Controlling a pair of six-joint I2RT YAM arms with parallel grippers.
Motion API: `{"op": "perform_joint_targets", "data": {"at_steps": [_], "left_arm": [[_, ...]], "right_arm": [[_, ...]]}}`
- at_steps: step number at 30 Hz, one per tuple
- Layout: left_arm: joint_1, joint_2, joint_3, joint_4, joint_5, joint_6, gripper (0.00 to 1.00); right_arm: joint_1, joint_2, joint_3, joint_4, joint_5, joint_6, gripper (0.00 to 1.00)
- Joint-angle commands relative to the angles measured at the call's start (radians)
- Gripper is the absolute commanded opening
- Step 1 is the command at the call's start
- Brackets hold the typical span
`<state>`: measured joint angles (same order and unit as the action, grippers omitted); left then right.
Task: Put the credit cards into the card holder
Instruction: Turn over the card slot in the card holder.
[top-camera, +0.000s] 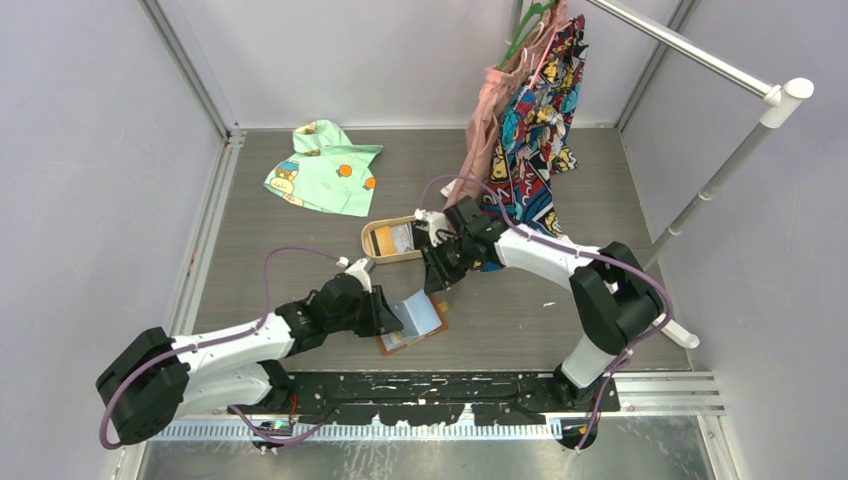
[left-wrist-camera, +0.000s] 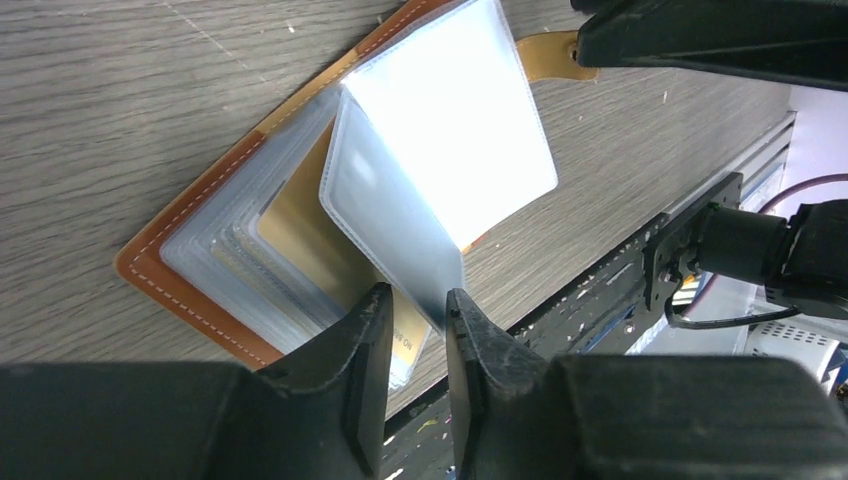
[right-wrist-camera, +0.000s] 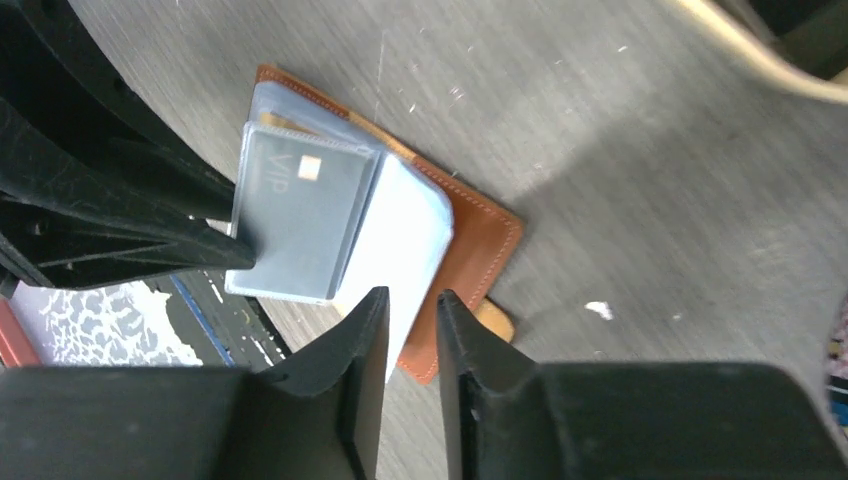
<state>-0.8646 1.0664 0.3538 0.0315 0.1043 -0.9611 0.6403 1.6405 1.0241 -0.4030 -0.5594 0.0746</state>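
Left gripper (left-wrist-camera: 418, 330) has its jaws narrowly apart around the corner of a raised clear sleeve (left-wrist-camera: 450, 130) of the card holder (right-wrist-camera: 480, 225) — gripped or not, I cannot tell. Right gripper (right-wrist-camera: 412, 330) hovers above it, slightly parted and empty. It lies open by the table's (top-camera: 300, 260) near edge. A grey card (right-wrist-camera: 300, 215) is already sleeved — more credit cards (top-camera: 383, 241) wait in the tray (top-camera: 366, 232).

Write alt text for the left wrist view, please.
An open brown leather card holder lies on the grey wood-grain table, its clear plastic sleeves fanned. One raised sleeve dips a corner between the left tool's narrowly parted fingers.
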Motion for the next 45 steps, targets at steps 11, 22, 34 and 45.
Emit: {"op": "perform_joint_targets", "data": {"at_steps": [11, 22, 34, 45], "left_arm": [[0.001, -0.115, -0.013, -0.13, -0.065, 0.012, 0.21], [0.0, -0.353, -0.012, -0.214, -0.049, -0.012, 0.27], [0.002, -0.145, -0.042, -0.037, -0.022, -0.025, 0.23], [0.063, -0.19, -0.084, -0.226, -0.095, -0.016, 0.19]], "right_arm": [[0.191, 0.13, 0.09, 0.007, -0.016, 0.024, 0.23], [0.275, 0.244, 0.169, -0.004, -0.028, 0.063, 0.27], [0.234, 0.227, 0.183, -0.027, -0.062, 0.061, 0.31], [0.149, 0.155, 0.177, -0.065, -0.09, -0.002, 0.42]]}}
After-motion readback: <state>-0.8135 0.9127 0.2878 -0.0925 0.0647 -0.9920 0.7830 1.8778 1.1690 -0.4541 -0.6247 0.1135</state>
